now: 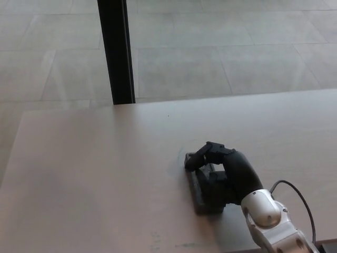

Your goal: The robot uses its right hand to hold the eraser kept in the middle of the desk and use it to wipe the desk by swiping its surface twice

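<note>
We looked down from the robot's head onto a pale desk [95,174] that filled the lower two thirds of the view, with a grey tiled floor [221,47] beyond its far edge at twelve o'clock and a black post [117,52] standing upright at about eleven o'clock. Our right hand [224,171] came in from five o'clock, its white wrist and a thin black cable just behind it. The hand was wrapped around the dark eraser [202,197], which lay flat on the desk a little toward four o'clock of the desk's middle, its long side running roughly from twelve to six. The fingers [202,154] curled over the eraser's far end while the rest of the hand covered its right side, so most of the block was hidden. We judged this grip was meant to press the eraser's face down on the surface for wiping. Our left hand did not show. Faint smudges marked the desk near six o'clock.
</note>
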Robot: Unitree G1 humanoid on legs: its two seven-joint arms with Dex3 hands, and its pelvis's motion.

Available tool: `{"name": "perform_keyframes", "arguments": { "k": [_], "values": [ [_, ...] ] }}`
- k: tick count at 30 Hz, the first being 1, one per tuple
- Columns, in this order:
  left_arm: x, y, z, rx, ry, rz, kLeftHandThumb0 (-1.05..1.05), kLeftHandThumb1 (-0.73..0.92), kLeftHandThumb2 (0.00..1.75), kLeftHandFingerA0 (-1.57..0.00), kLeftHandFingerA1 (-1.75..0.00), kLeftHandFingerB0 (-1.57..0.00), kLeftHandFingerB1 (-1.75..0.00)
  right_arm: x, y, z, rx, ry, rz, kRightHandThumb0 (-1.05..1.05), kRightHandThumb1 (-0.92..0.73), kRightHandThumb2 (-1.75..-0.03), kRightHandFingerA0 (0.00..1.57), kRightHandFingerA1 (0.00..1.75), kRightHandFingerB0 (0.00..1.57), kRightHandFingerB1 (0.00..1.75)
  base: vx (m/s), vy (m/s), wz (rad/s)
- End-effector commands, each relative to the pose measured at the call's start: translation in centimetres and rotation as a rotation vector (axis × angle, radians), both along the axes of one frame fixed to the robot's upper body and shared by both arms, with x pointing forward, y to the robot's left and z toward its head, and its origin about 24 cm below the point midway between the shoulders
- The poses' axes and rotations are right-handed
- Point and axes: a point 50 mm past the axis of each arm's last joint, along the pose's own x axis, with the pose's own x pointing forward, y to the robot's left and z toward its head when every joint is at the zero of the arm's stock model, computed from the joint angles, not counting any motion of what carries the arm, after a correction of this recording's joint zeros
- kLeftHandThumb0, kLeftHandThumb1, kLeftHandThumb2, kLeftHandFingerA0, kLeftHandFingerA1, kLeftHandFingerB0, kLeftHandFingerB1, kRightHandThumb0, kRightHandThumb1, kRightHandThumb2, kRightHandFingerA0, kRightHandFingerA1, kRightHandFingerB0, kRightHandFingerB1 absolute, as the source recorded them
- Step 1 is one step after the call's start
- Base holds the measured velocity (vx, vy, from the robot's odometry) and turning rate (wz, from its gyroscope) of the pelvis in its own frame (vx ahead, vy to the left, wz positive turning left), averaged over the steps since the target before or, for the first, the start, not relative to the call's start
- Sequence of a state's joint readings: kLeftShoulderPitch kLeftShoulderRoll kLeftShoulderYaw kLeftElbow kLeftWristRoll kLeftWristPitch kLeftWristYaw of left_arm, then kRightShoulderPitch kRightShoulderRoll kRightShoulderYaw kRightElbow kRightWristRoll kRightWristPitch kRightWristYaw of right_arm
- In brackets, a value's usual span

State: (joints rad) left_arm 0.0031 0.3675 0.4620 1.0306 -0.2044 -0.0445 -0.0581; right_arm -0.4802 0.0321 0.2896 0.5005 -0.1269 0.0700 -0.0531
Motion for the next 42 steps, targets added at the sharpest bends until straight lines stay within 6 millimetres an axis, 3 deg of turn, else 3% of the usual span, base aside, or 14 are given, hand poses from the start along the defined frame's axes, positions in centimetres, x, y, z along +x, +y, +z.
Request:
{"name": "perform_keyframes", "arguments": {
  "k": [1, 4, 10, 16, 24, 25, 27, 29, 30, 33, 38, 39, 40, 42],
  "values": [
    [-0.1, 0.6, 0.5, 0.008, -0.004, 0.003, -0.48, 0.43, 0.86, -0.74, -0.83, -0.53, -0.68, -1.1, -0.4, -2.5, -0.247, 0.003, 0.087, -0.37, -0.73, -0.77, 0.72, 1.57, 0.69, 1.10, 0.00, 0.000, 0.00],
    [0.0, 0.7, 0.6, 0.024, 0.002, -0.009, -0.48, 0.44, 0.87, -0.75, -0.82, -0.54, -0.68, -1.3, -1.2, -3.5, -0.319, -0.002, 0.118, -0.32, -0.68, -0.87, 0.77, 1.72, 0.72, 1.34, 0.00, 0.000, 0.00],
    [0.1, 0.7, 0.7, 0.019, -0.001, -0.011, -0.51, 0.44, 0.88, -0.75, -0.82, -0.53, -0.68, -1.7, -3.1, -5.0, -0.397, 0.036, 0.121, -0.31, -0.52, -1.15, 0.92, 1.75, 0.80, 1.47, 0.00, 0.000, 0.00],
    [0.0, 0.6, 0.5, 0.020, 0.000, 0.002, -0.49, 0.45, 0.88, -0.75, -0.82, -0.52, -0.68, -2.1, -5.1, -5.9, -0.419, 0.087, 0.062, -0.37, -0.66, -0.94, 0.89, 1.75, 0.75, 1.48, 0.00, 0.000, 0.00],
    [-0.4, 0.6, 0.4, 0.012, -0.005, 0.011, -0.54, 0.44, 0.88, -0.77, -0.84, -0.54, -0.69, -1.5, -11.5, -5.6, -0.213, 0.216, -0.290, -0.32, -0.64, -0.91, 0.94, 1.75, 0.76, 1.51, 0.00, 0.000, 0.00],
    [-0.6, 0.6, 0.3, 0.002, -0.011, 0.012, -0.52, 0.46, 0.89, -0.74, -0.84, -0.52, -0.69, -1.8, -13.1, -5.8, -0.189, 0.232, -0.339, -0.35, -0.66, -0.85, 0.95, 1.75, 0.64, 1.75, 0.00, 0.000, 0.00],
    [-0.7, 0.7, 0.3, 0.004, -0.011, 0.021, -0.54, 0.47, 0.90, -0.75, -0.84, -0.53, -0.68, -2.1, -14.5, -6.0, -0.135, 0.241, -0.405, -0.34, -0.57, -0.99, 1.00, 1.75, 0.71, 1.75, 0.00, 0.000, 0.00],
    [-0.8, 0.7, 0.3, 0.005, -0.009, 0.019, -0.53, 0.47, 0.90, -0.75, -0.84, -0.52, -0.68, -2.4, -15.7, -6.2, -0.073, 0.256, -0.493, -0.35, -0.55, -0.96, 1.02, 1.75, 0.70, 1.73, 0.00, 0.000, 0.00],
    [-0.9, 0.7, 0.3, 0.005, -0.010, 0.019, -0.53, 0.48, 0.91, -0.75, -0.84, -0.53, -0.69, -2.5, -16.4, -6.2, -0.061, 0.262, -0.525, -0.33, -0.59, -0.97, 1.02, 1.75, 0.80, 1.51, 0.00, 0.000, 0.00],
    [-1.0, 0.7, 0.3, 0.000, -0.014, 0.026, -0.49, 0.48, 0.92, -0.75, -0.85, -0.51, -0.68, -3.3, -19.1, -6.1, -0.056, 0.264, -0.652, -0.34, -0.71, -0.84, 1.01, 1.75, 0.68, 1.61, 0.00, 0.000, 0.00],
    [-1.1, 0.8, 0.3, 0.015, -0.004, 0.024, -0.53, 0.48, 0.91, -0.76, -0.83, -0.53, -0.68, -4.1, -21.9, -5.6, -0.015, 0.269, -0.743, -0.33, -0.62, -0.94, 1.00, 1.75, 0.76, 1.45, 0.00, 0.000, 0.00],
    [-1.1, 0.8, 0.3, 0.003, -0.009, 0.033, -0.52, 0.48, 0.91, -0.75, -0.84, -0.53, -0.68, -4.3, -22.5, -5.4, -0.060, 0.260, -0.738, -0.30, -0.59, -0.95, 1.23, 1.75, 0.70, 1.35, 0.00, 0.000, 0.00],
    [-1.2, 0.8, 0.3, 0.010, -0.006, 0.028, -0.54, 0.49, 0.91, -0.76, -0.84, -0.54, -0.69, -4.5, -23.5, -5.0, -0.053, 0.252, -0.777, -0.29, -0.66, -0.80, 0.98, 1.75, 0.64, 1.54, 0.00, 0.000, 0.00],
    [-1.2, 0.8, 0.3, 0.008, -0.013, 0.029, -0.54, 0.49, 0.91, -0.75, -0.84, -0.54, -0.69, -4.7, -24.4, -4.6, -0.059, 0.238, -0.787, -0.29, -0.64, -0.87, 1.00, 1.75, 0.65, 1.58, 0.00, 0.000, 0.00]
  ]
}}
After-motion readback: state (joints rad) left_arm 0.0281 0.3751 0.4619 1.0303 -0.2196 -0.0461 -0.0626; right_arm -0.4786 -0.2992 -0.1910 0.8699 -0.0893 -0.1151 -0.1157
